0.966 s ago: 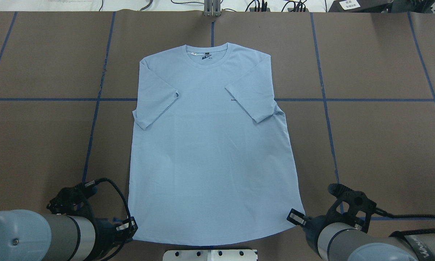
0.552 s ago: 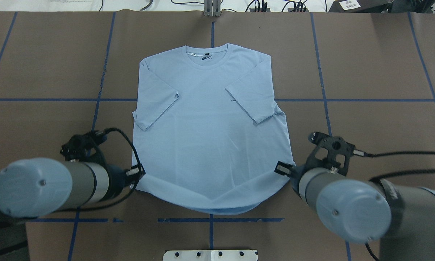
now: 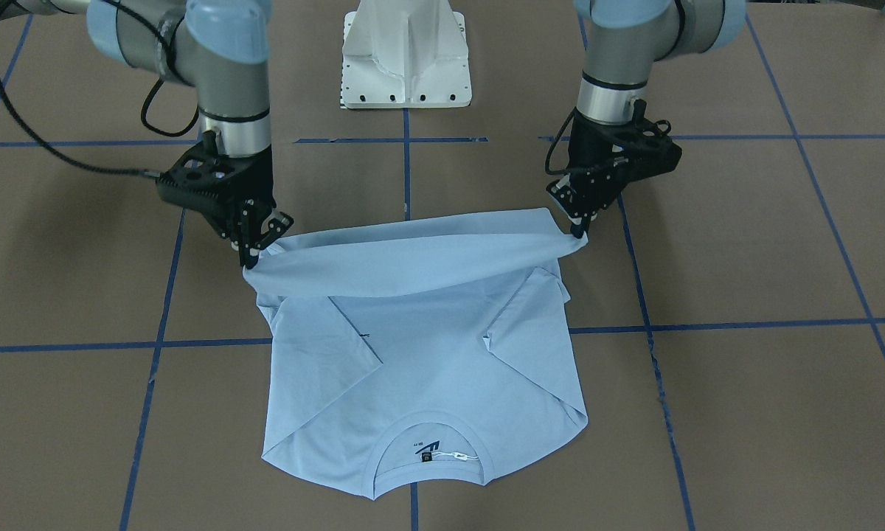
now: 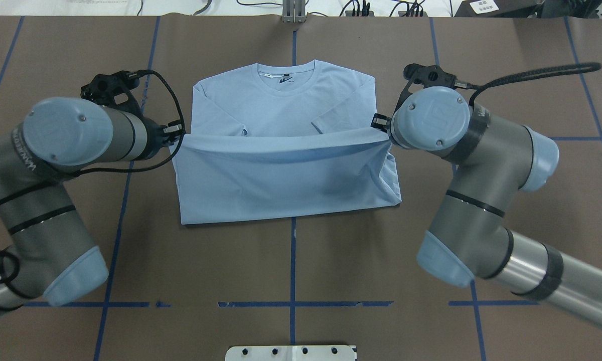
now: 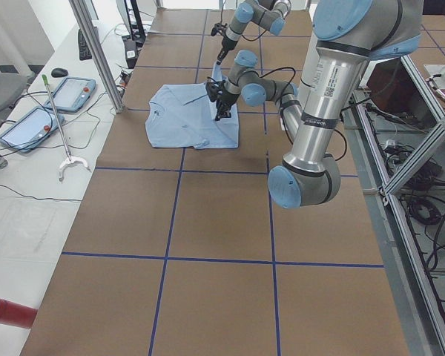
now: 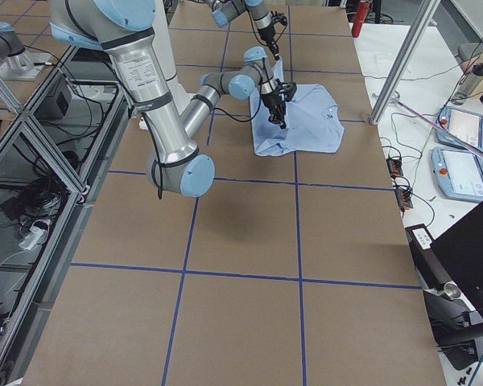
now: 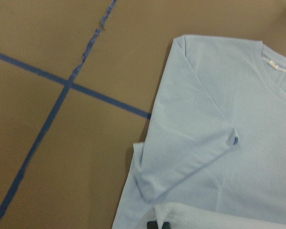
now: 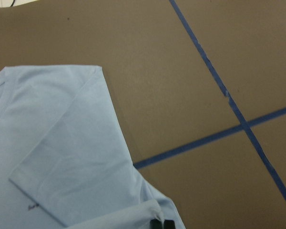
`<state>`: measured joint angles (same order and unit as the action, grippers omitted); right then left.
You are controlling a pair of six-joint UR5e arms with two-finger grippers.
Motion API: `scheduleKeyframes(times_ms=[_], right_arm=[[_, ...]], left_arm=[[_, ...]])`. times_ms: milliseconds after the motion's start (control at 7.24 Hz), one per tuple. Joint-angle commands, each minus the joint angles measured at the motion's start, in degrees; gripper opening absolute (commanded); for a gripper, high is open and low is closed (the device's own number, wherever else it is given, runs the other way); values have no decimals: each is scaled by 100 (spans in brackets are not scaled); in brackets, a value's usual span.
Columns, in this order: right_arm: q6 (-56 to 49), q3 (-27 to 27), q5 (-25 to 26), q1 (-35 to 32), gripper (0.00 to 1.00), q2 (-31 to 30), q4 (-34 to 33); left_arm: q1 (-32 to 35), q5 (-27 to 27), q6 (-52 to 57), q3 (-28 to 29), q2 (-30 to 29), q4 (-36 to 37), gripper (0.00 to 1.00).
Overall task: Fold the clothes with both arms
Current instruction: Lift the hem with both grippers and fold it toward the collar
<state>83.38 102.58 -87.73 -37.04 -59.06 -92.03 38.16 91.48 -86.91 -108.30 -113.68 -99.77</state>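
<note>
The light blue T-shirt (image 4: 281, 180) lies on the brown table with its collar (image 4: 287, 77) away from the robot and both sleeves folded in. Its hem is lifted and stretched in a band between the two grippers, above the sleeves. My left gripper (image 4: 178, 134) is shut on the hem's left corner; in the front-facing view that gripper (image 3: 579, 234) pinches it at the right. My right gripper (image 4: 379, 125) is shut on the other corner (image 3: 251, 258). Each wrist view shows dark fingertips (image 7: 158, 224) (image 8: 161, 223) on cloth. The lower half is doubled over the T-shirt (image 3: 420, 354).
The white pedestal base (image 3: 405, 55) stands at the robot's edge of the table. Blue tape lines (image 4: 292, 304) cross the brown table cover. Beyond the far edge run cables, and a side bench holds tablets (image 5: 74, 93) behind a metal post (image 5: 96, 52).
Both arms have carried the hem from the near edge up and away from the robot, toward the collar. The shirt's lower half now folds over its middle.
</note>
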Motion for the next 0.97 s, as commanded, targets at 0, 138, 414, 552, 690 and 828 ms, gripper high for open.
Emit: scheduleKeyframes(times_ms=[0, 138, 414, 552, 690, 828], right_arm=[[-190, -1734, -69, -338, 0, 857, 903], [-216, -2054, -78, -444, 0, 992, 1054], [-225, -2976, -78, -471, 0, 1299, 1851], [-234, -3381, -78, -506, 0, 1510, 1994], [-234, -3646, -87, -532, 0, 1642, 2118], [-243, -3788, -87, -585, 0, 1731, 2162]], left_arm=[[350, -269, 42, 1343, -583, -885, 0], [446, -288, 51, 1721, -663, -1296, 0], [482, -410, 60, 2714, -953, -2097, 0], [491, -629, 173, 2936, -998, -2160, 0], [500, -631, 322, 2973, -1024, -2231, 0], [509, -631, 332, 3060, -1042, -2292, 0]])
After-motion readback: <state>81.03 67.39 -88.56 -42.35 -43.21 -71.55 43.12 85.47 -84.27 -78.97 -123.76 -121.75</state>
